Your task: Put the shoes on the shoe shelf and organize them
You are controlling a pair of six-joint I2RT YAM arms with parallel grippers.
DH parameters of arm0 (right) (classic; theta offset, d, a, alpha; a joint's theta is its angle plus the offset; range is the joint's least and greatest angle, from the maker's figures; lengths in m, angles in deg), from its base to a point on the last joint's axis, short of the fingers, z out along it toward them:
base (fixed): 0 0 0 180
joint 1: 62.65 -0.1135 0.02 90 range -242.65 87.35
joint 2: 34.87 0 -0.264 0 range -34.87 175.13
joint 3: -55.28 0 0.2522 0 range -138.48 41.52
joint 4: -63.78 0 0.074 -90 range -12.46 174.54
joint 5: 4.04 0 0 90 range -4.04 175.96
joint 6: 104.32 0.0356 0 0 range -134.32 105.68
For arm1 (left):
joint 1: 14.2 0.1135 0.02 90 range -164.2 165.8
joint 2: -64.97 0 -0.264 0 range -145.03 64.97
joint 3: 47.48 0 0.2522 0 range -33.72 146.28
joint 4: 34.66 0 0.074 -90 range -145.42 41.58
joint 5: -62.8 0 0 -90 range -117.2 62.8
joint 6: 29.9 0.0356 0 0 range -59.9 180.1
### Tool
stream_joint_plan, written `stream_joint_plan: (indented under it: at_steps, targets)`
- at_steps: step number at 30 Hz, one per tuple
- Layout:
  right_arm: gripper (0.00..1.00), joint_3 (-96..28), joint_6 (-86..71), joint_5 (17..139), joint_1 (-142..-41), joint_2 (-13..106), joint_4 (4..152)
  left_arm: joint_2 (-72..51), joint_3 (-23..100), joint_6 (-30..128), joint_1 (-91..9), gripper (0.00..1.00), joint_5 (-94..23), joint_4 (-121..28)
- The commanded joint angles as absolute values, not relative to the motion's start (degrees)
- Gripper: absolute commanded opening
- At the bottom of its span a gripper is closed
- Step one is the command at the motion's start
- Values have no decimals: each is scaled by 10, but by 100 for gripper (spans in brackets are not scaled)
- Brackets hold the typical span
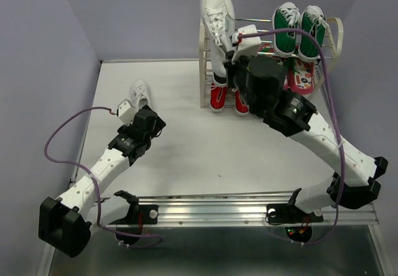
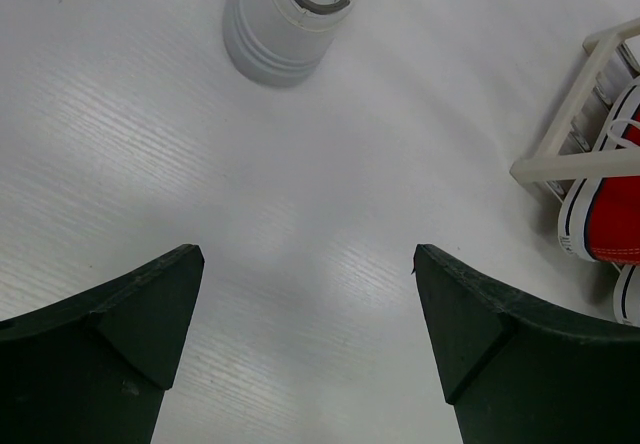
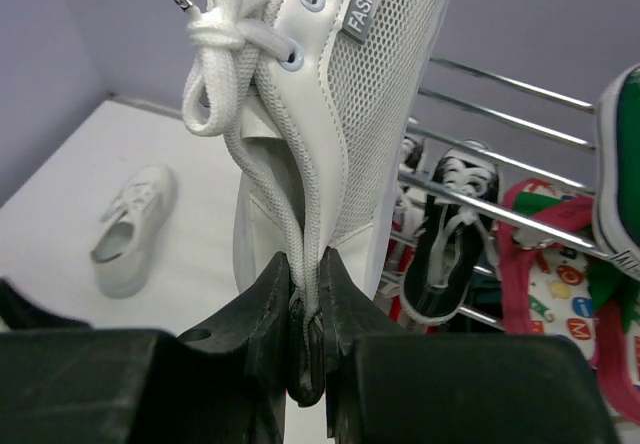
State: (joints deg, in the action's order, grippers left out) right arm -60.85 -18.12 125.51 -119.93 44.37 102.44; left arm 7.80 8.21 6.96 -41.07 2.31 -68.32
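My right gripper (image 3: 308, 264) is shut on the collar rim of one white sneaker (image 3: 370, 94). It holds the sneaker (image 1: 216, 9) toe-up over the left side of the shoe shelf (image 1: 203, 71). The other white sneaker (image 1: 140, 94) lies on the table left of the shelf and also shows in the right wrist view (image 3: 130, 229). My left gripper (image 2: 308, 254) is open and empty just short of that sneaker's heel (image 2: 285, 14). The red sneakers (image 1: 217, 97) sit on the bottom tier. A black sneaker (image 3: 445, 254) sits on a middle tier.
Green sneakers (image 1: 286, 27) stand on the shelf's top right. Pink patterned flip-flops (image 1: 303, 77) lie on the tier below them. Purple walls close in the table at the back and sides. The right arm's purple cable (image 1: 329, 89) loops round the shelf's right side.
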Motion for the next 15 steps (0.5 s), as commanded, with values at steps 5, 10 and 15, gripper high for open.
stream_joint_plan:
  at_steps: [5,10,15]
  targets:
    - [1,-730,-218,1324,-1077,518,973,70,124,100,-402,99,18,-663]
    - [1,-746,-203,1286,-1024,539,974,71,126,101,-399,99,14,-658]
    - [5,-744,-173,1251,-972,559,984,67,128,103,-399,99,12,-660]
